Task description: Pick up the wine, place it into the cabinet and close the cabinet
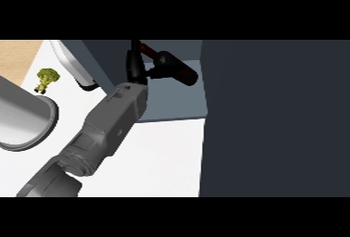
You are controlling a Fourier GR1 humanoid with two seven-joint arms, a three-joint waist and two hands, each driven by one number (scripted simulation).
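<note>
One grey forearm runs up from the lower left, and its black hand (139, 65) curls round the wine (179, 69), grasping it at the neck end. The dark red bottle lies tilted inside the open cabinet (171, 99), above its pale floor. The dark cabinet door (273, 115) fills the right side. Broccoli (46, 79) sits on the white counter (160, 157) beside a grey cylinder (27, 125).

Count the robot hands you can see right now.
1. A single hand is up in the open cabinet, gripping the wine bottle. The other hand is out of view.
</note>
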